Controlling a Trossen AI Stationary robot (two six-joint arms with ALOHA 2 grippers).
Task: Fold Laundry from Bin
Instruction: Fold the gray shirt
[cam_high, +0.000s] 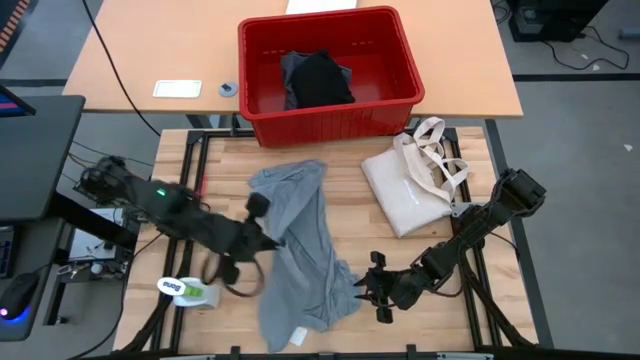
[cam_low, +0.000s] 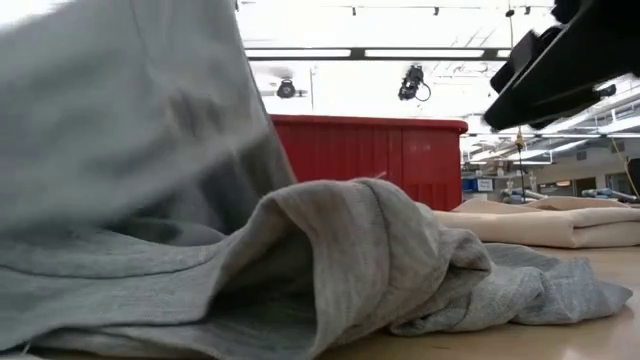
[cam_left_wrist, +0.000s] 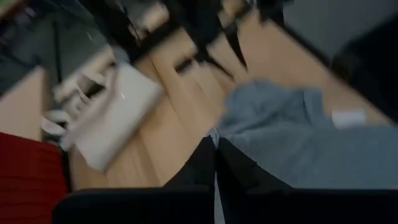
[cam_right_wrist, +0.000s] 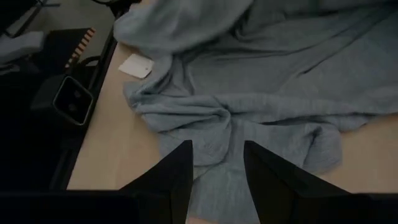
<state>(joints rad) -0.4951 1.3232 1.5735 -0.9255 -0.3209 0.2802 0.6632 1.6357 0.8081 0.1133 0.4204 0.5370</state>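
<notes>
Right gripper (cam_right_wrist: 214, 165): half open, fingers in the air above the grey T-shirt (cam_high: 300, 250) edge, near bench front.
Left gripper (cam_high: 272, 240): closed, pinching the T-shirt's left edge.
Tote bag (cam_high: 410, 185): right of shirt.
Bin (cam_high: 330, 75): behind, holding black garment (cam_high: 320, 80).

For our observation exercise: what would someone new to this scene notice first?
Probably the red bin at the far edge, with a black garment inside. Next, the grey T-shirt sprawled crumpled mid-table, the left gripper shut on its left edge and the right gripper open at its right edge. A cream tote bag lies right of it.
</notes>
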